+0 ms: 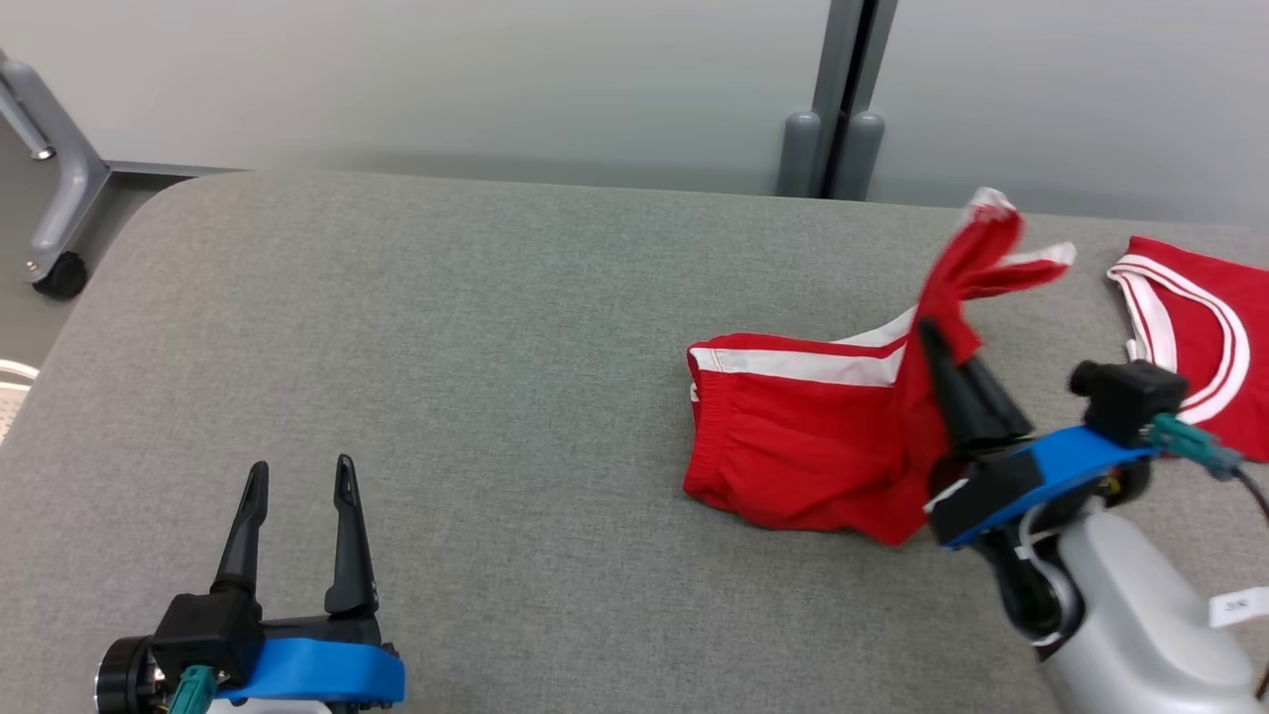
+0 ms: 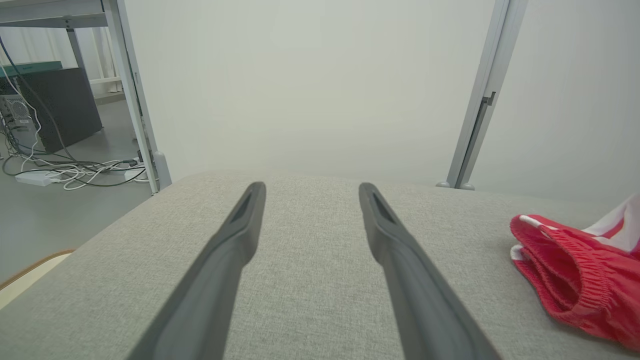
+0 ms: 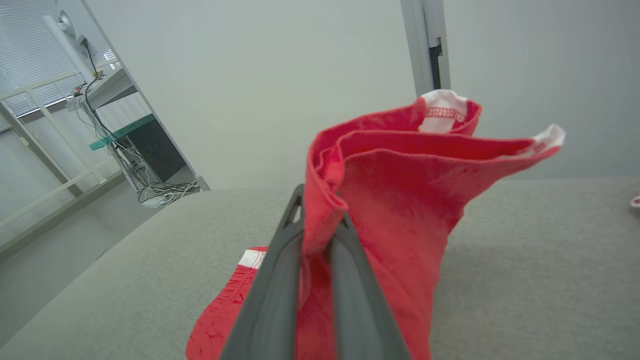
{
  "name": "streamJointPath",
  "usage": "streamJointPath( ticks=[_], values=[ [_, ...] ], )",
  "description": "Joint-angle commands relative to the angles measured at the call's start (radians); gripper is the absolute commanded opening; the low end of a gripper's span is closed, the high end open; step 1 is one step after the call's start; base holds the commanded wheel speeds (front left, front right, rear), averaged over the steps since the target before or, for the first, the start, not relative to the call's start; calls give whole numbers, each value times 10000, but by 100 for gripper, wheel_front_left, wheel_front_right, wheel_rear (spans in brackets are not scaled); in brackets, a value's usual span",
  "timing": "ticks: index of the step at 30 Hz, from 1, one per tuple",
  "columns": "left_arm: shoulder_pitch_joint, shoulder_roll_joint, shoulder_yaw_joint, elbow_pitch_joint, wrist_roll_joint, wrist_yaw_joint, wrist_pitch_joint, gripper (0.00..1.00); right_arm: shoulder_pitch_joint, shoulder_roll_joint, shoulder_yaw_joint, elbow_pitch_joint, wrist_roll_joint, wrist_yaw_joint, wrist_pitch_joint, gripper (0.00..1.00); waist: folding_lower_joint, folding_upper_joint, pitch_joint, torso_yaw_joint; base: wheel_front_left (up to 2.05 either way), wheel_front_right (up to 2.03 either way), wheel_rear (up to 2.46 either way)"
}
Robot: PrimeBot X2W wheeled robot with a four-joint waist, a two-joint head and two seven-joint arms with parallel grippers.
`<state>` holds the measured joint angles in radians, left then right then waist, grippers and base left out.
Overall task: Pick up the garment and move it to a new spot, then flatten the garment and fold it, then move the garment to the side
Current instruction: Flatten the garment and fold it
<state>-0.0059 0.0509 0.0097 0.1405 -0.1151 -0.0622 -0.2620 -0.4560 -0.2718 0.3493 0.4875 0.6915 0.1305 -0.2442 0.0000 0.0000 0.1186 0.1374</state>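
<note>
We have our right gripper [image 1: 947,347] pinching a fold of the garment [image 1: 793,446], a pair of red shorts with white stripes. Its jaws are pressed nearly together on the cloth. That pinched part stands up off the table [image 1: 446,327], with white-edged hems flaring above the fingertips. The rest of the garment is laid out on the gray tabletop on our right side, its gathered waistband end toward the middle. In the right wrist view the red cloth sits clamped between the two fingers and spills over them.

Our left gripper [image 1: 302,471] hovers over the bare near-left part of the table, jaws spread wide with nothing between them, well apart from the garment. Another red piece with white trim [image 1: 1205,337] lies flat at the far right edge, apart from the one we hold.

We judge that we are in the folding step. The grasp is made and one part is raised, but most of the cloth rests where it lies. Finishing the fold and setting it aside remain. The wide bare stretch toward the middle and left lies empty, and we expect the right gripper alone to finish this fold.
</note>
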Motion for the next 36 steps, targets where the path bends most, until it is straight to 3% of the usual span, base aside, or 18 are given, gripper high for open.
streamJointPath(
  ticks=[1,6,12,14,22,29,33,34,35,36],
  values=[
    [60,-7,-47,-4,-75,24,-38,100,-16,179,187,-184,-86,7,173,0,0,0,1,79,0,0,0],
    [42,-9,-114,-12,-140,47,-38,100,357,617,1072,-451,-381,7,782,0,0,0,47,319,0,0,0],
    [-141,-10,-204,33,-237,76,-38,100,822,1220,1899,211,-271,7,796,0,0,0,141,503,0,0,0],
    [-149,-7,-211,39,-246,82,-38,100,835,1298,2235,462,-296,7,688,100,0,0,179,492,0,0,0],
    [-111,-9,-67,113,-149,17,-38,100,542,871,2425,381,-151,7,-62,100,0,0,83,327,0,0,0],
    [77,-7,-19,76,-84,12,-38,100,763,254,495,-254,-773,7,-212,100,0,0,-93,160,0,0,0],
    [99,-7,-57,67,-78,-8,-38,100,1255,376,-647,-591,-1490,7,-207,100,0,0,-134,145,0,0,0],
    [94,-7,-69,57,-69,-22,-38,100,1324,454,-792,-572,-1584,7,-207,79,0,0,-124,151,0,0,0],
    [81,-7,-67,50,-67,-40,-38,100,1349,506,-881,-535,-1695,7,-208,9,0,0,-109,155,0,0,0],
    [62,-7,-70,50,-72,-47,-38,100,1347,525,-895,-415,-1832,7,-208,0,0,0,-88,162,0,0,0]
  ],
)
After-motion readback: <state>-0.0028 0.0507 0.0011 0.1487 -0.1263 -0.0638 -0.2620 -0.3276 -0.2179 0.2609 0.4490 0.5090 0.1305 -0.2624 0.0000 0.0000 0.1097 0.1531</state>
